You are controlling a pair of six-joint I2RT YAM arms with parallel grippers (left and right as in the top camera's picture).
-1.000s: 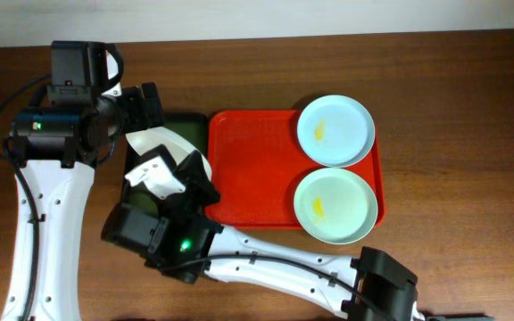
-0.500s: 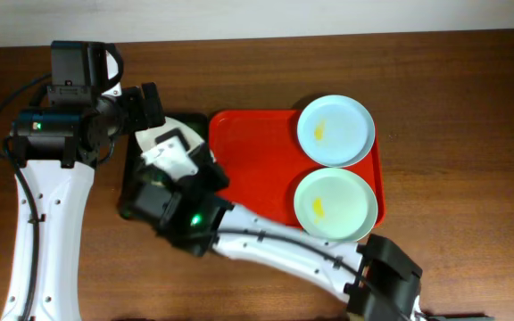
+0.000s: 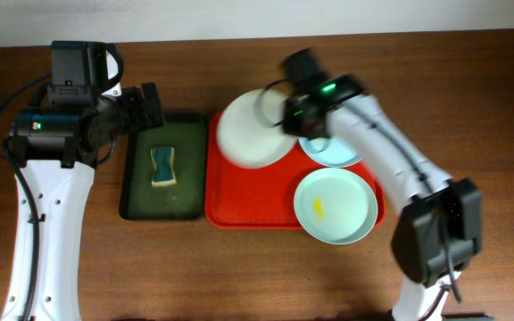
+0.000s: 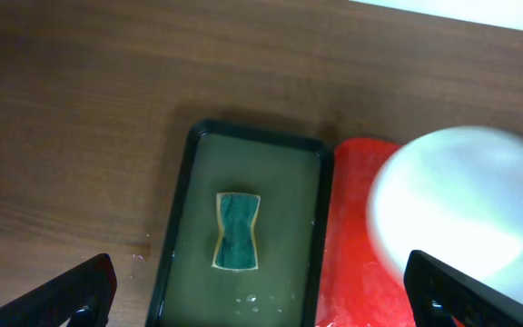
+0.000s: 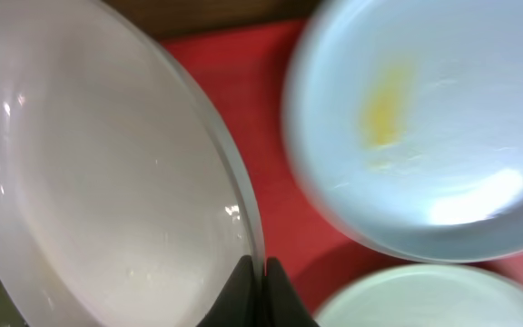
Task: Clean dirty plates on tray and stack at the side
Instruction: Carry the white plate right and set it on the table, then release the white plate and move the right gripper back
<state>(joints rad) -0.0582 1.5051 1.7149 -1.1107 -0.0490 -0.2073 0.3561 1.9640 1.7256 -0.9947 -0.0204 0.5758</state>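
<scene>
Two plates sit on the red tray [image 3: 248, 198], right side: the near plate [image 3: 335, 207], then the far plate [image 3: 330, 153]. Over the tray's far-left part, the right tool [image 5: 254, 277] clenches the white plate [image 3: 248, 134] by its rim. Left of the tray, the left tool [image 4: 261, 300] hangs released.

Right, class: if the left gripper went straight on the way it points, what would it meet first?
The left gripper, open, would probably meet the dark green rectangular plastic tray first, by the green-and-yellow sponge; depth is unclear.

Overhead looks straight down; left wrist looks down from afar, right wrist up close; all share the white plate [image 3: 244, 138].
</scene>
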